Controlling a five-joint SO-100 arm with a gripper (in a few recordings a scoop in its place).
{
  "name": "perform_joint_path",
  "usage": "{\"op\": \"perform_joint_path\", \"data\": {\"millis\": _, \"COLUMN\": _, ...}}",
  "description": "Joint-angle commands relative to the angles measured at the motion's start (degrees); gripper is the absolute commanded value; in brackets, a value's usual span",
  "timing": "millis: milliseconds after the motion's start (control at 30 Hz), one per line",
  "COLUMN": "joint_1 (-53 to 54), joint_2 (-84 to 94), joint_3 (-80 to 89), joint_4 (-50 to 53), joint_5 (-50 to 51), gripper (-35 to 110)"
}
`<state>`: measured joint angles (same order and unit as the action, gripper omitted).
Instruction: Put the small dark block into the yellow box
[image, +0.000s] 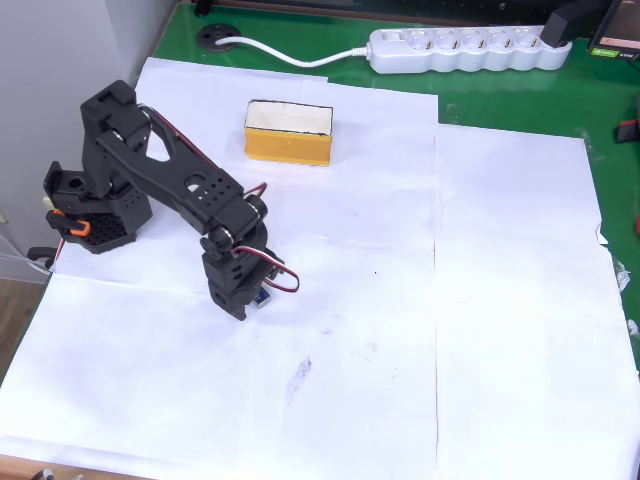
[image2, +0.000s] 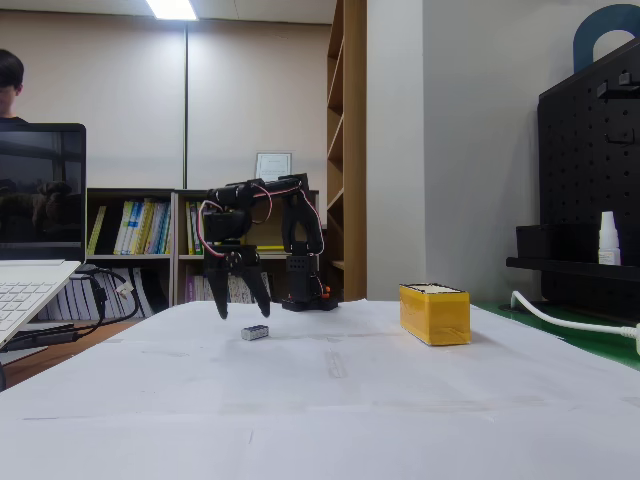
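item one: the small dark block (image2: 255, 332), a tiny rectangular piece with a greyish glossy face, which we record in the fixed view lying flat on the white paper sheets (image2: 330, 400) that cover the table. it sits just below and slightly to the right of the gripper's fingertips, apart from them, touching nothing but the paper. in the overhead view we find only a bluish speck (image: 262, 300) at the gripper's lower edge, mostly hidden by the arm.

item two: the two-finger black gripper (image2: 238, 308), pointing down over the block, its fingers spread apart in a wide v, holding nothing. in the overhead view we log it (image: 240, 300) at the end of the black jointed arm (image: 165, 165), with red, white and black wires looping beside it.

item three: the yellow box (image: 288, 132), rectangular, yellow-orange sides, thin dark rim, pale cream inside, standing upright on the paper, well apart from the block. in the fixed view we note it (image2: 434, 313) to the right of the arm.

item four: a white plastic power strip (image: 465, 49) with a white cable, lying on the green table surface (image: 500, 100) beyond the paper's far edge.
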<state>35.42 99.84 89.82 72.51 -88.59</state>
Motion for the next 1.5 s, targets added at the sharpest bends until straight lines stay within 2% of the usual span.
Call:
{"op": "perform_joint_path", "data": {"millis": 0, "joint_1": 0.18, "joint_2": -0.35, "joint_3": -1.85, "joint_4": -1.49, "joint_5": -0.79, "gripper": 30}}
{"op": "perform_joint_path", "data": {"millis": 533, "joint_1": -2.99, "joint_2": -0.09, "joint_3": -8.53, "joint_4": -8.53, "joint_5": 0.44, "gripper": 30}}
{"op": "perform_joint_path", "data": {"millis": 700, "joint_1": -3.87, "joint_2": 0.35, "joint_3": -8.53, "joint_4": -10.28, "joint_5": 1.23, "gripper": 10}}
{"op": "perform_joint_path", "data": {"millis": 833, "joint_1": -4.22, "joint_2": 0.44, "joint_3": -8.35, "joint_4": -10.72, "joint_5": 2.64, "gripper": 3}}
{"op": "perform_joint_path", "data": {"millis": 1200, "joint_1": -3.87, "joint_2": 0.18, "joint_3": -8.79, "joint_4": -10.63, "joint_5": 2.99, "gripper": 0}}
{"op": "perform_joint_path", "data": {"millis": 1333, "joint_1": -4.57, "joint_2": -3.69, "joint_3": -8.79, "joint_4": -8.09, "joint_5": 5.27, "gripper": 0}}
{"op": "perform_joint_path", "data": {"millis": 1467, "joint_1": -6.15, "joint_2": -12.04, "joint_3": -3.25, "joint_4": 3.16, "joint_5": 8.09, "gripper": 0}}
